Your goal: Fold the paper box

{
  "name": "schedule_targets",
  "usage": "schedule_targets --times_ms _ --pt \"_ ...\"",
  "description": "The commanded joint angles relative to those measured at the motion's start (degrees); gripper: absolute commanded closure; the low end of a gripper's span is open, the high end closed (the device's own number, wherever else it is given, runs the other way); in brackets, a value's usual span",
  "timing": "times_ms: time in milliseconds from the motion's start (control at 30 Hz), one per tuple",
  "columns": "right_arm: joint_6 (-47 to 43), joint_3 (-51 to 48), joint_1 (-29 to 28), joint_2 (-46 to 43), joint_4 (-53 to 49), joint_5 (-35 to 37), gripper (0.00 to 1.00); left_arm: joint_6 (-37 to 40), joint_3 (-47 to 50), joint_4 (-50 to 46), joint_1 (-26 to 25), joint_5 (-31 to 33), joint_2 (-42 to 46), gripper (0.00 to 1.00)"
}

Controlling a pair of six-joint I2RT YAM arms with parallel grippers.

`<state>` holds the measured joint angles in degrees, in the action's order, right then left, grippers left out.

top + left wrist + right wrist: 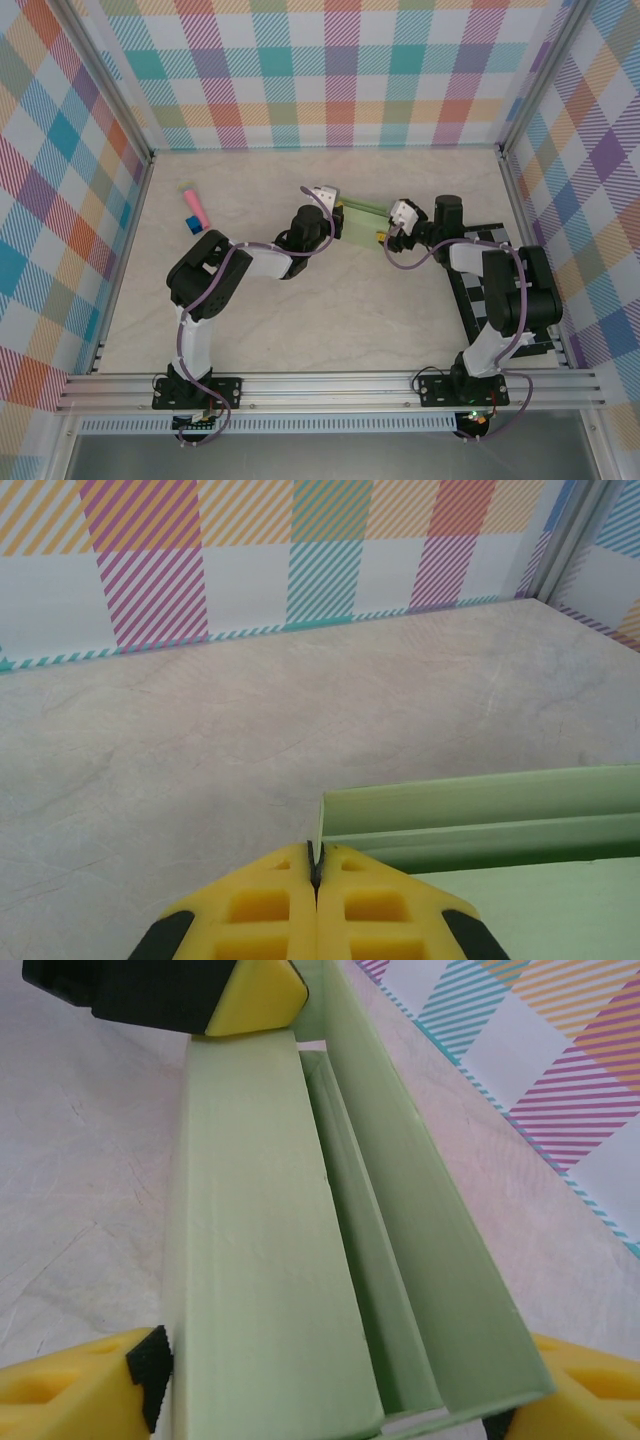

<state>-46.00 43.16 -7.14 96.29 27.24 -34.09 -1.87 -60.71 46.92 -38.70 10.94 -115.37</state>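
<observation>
**Item: paper box** point(364, 214). Pale light-green thin card, matte, faintly ribbed along its length. It was part-folded into a long, narrow open trough. It lay on the counter point(300, 320) towards the rear centre, between the two end effectors.

- **Right wrist view:** this gave the box point(260, 1240) lengthwise, with one broad flat panel on the left. Beside that panel were a sunken channel and a tall side wall leaning outward on the right.
- **Left wrist view:** this gave the box point(480, 825) as stepped horizontal ledges with one upright end edge.
- **Top view:** the box read as a slim green strip, with its folds visible as lengthwise lines.

**Left end effector** point(315, 880). Yellow moulded fingers with square recesses were clenched pad to pad, and the box's end edge ran into the seam between them. From the right wrist it appeared as a yellow tip point(255, 995) at the far end of the broad panel.

**Right end effector** point(335, 1400). It was spread apart and straddled the near end of the box. The black-faced pad on the left sat against the panel's side, and the yellow finger on the right sat just beside the wall's corner. It was not clamped.

**Counter.** Smooth pale marbled surface, framed in aluminium rail.

**Other contents, top view:**
- A small pink-and-blue stick point(193, 208) lay well apart to the left.
- A black-and-white checkered board point(470, 300) lay flat beneath the right arm.
- Plaid-printed walls point(340, 70) enclosed three sides.
</observation>
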Motion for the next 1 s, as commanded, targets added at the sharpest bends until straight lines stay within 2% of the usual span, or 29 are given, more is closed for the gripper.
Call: schedule_targets --times_ms 0,200,400,467,533,567,767,967 --pt "-2.0 1.1 0.0 -1.6 -1.0 -1.4 0.26 0.0 -0.6 -2.6 0.6 -1.7 -1.4 1.0" --pt "-4.9 0.1 -0.1 -2.3 -0.7 0.4 0.4 -0.1 -0.8 -3.0 0.7 -1.7 -1.5 1.0" --pt "-7.6 -0.8 -0.4 -2.8 -0.7 1.8 0.43 -0.9 -0.7 -2.4 0.6 -2.4 -1.6 1.0" --pt "-8.3 -0.8 -0.3 -2.7 -1.2 2.2 0.43 -1.7 -0.3 -1.3 0.7 -3.0 -1.5 0.93" --pt "-8.2 -1.0 -0.3 -2.6 -0.8 2.4 0.43 -2.6 0.9 0.5 0.8 -4.4 -0.9 0.75" --pt "-8.1 -1.1 -0.4 -2.4 -0.6 2.5 0.43 -3.0 1.6 1.3 1.0 -4.9 -0.5 0.69" --pt "-8.0 -1.5 -0.5 -1.9 0.2 3.2 0.44 -3.2 4.3 3.1 1.8 -8.2 2.5 0.48" --pt "-8.9 -0.9 -0.5 -1.9 -1.3 3.1 0.44 1.0 9.9 5.8 3.5 -16.6 9.8 0.29"
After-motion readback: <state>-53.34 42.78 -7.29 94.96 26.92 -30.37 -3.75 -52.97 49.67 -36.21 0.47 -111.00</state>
